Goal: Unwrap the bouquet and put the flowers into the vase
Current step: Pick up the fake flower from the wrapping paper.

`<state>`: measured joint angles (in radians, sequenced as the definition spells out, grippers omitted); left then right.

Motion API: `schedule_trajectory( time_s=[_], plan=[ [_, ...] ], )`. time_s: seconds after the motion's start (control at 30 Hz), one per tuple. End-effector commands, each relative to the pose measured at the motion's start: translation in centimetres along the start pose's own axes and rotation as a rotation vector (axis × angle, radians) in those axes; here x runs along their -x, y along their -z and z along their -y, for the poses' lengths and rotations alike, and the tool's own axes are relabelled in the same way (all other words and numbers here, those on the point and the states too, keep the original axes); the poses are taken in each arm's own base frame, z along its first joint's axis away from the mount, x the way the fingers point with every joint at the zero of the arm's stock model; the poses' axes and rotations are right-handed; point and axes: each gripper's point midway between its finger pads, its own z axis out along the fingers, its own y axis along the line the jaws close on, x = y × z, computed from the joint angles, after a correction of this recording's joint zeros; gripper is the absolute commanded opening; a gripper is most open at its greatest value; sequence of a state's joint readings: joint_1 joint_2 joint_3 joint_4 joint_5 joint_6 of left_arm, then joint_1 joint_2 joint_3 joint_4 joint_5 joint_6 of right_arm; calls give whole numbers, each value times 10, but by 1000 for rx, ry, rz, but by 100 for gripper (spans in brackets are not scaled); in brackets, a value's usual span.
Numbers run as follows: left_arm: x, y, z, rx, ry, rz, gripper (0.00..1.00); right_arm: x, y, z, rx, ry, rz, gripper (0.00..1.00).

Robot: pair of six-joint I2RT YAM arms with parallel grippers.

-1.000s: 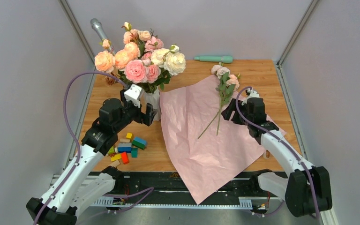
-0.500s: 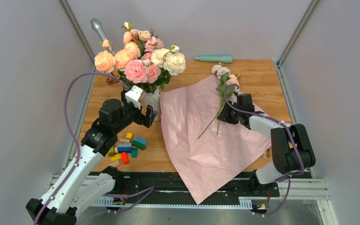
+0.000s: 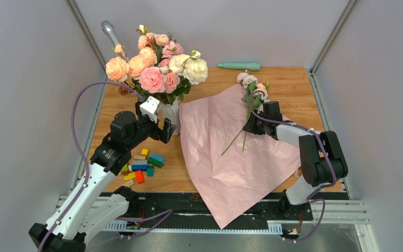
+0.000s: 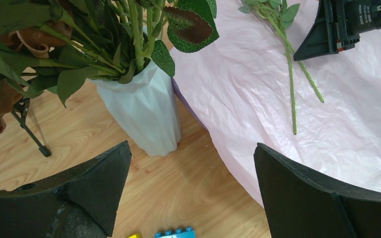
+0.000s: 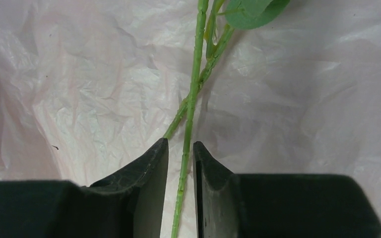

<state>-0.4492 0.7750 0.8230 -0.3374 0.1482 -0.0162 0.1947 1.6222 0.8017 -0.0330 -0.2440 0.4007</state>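
The wrapping paper is spread flat on the wooden worktop, pink inner side up, and its near corner is hung over the front edge. A strip of the lilac outer side is seen in the left wrist view, just beside the foot of the vase.

The flowers are laid on the far right part of the sheet. The small pale blooms are turned toward the back and the thin stems are pointed toward the near left.

The right arm is reached in low from the right, and its jaws are set over the stems. In the right wrist view one green stem is seen running between the right jaws, which are drawn in narrowly around it. A slim gap is visible beside the stem, so a firm grip is not shown.

The left arm is bent toward the vase. The left jaws are spread wide apart above the worktop, just in front of the vase and apart from it.

The vase is stood upright at the left edge of the paper and is filled with larger peach and pink blooms.

Small coloured blocks are scattered near the left arm. A mint-green stick-shaped object is laid at the back edge of the worktop.
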Motion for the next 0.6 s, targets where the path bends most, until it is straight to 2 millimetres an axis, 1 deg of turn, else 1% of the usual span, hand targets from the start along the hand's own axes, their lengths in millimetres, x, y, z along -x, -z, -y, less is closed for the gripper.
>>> schedule_trajectory(
  time_s=[0.0, 0.1, 0.57],
  plan=[
    [5, 2, 0, -4, -17, 21, 100, 22, -2, -4, 4, 22, 63, 25],
    [4, 2, 0, -4, -17, 20, 100, 21, -4, -2, 0, 23, 58, 23],
    [5, 3, 1, -11, -17, 22, 100, 22, -15, -2, 8, 17, 46, 19]
  ],
)
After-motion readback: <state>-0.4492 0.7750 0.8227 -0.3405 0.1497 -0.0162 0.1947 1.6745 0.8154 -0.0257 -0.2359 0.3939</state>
